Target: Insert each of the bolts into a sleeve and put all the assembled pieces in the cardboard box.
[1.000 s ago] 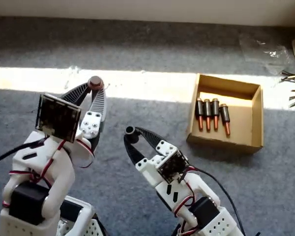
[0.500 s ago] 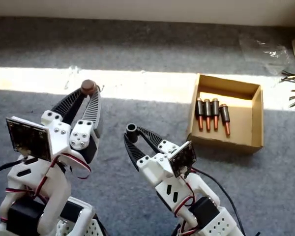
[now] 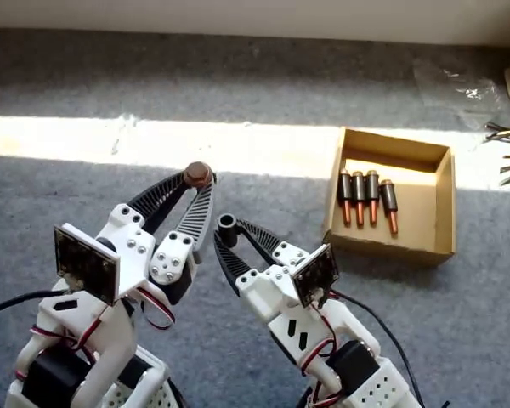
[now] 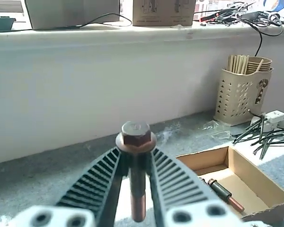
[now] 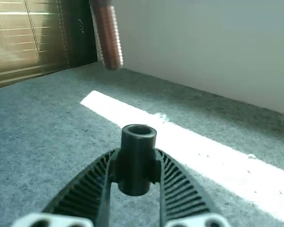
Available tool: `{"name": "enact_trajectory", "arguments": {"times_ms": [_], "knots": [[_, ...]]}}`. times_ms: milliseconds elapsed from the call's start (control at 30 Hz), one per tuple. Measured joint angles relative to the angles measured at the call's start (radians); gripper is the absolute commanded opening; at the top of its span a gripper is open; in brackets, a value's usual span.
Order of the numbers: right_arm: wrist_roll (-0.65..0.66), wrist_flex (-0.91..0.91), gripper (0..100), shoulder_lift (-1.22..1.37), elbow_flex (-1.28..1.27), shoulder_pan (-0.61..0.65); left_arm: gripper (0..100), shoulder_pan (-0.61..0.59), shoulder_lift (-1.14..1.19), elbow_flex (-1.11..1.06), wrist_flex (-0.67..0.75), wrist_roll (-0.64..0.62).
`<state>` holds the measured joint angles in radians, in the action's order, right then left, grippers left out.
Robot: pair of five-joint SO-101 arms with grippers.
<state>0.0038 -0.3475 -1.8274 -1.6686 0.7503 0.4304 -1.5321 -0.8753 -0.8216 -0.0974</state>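
The left gripper (image 3: 197, 180) is holding a bolt (image 3: 197, 174), its fingers closed tight on the shaft just under the hex head. The bolt is therefore hanging upright, with its threaded end pointing down and free. The right gripper (image 3: 228, 231) is gripping a black sleeve (image 3: 227, 224), its fingers closed around the sleeve's side and the open hole facing up. This pairing looks deliberate: head up and hole up, so the bolt can go straight down into the sleeve. In the right wrist view the bolt's tip is hovering higher than the sleeve and off its axis, apart from it, so the 2 are not yet lined up. Both pieces are being held above the grey surface (image 3: 85, 76), near the cardboard box (image 3: 382, 245), where 4 assembled pieces (image 3: 367, 197) are lying side by side. No writing is showing on the bolt, sleeve or cardboard box. Print on the boxes on the ledge (image 4: 158, 12) is too small to read.
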Motion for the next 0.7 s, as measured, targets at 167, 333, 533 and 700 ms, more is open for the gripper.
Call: {"name": "enact_trajectory", "arguments": {"times_ms": [167, 333, 533, 700], "knots": [[0.026, 0.000, 0.4, 0.000, 0.000, 0.000, 1, 0.107, -0.003, -0.026, 0.006, 0.000], [0.069, 0.000, 0.4, 0.000, 0.000, 0.000, 1, 0.118, -0.006, -0.028, 0.015, 0.000], [0.072, 0.000, 0.4, 0.000, 0.000, 0.000, 1, 0.074, 0.020, -0.023, 0.034, -0.002], [0.072, 0.000, 0.4, 0.000, 0.000, 0.000, 1, 0.020, 0.199, 0.046, 0.034, -0.041]]}}
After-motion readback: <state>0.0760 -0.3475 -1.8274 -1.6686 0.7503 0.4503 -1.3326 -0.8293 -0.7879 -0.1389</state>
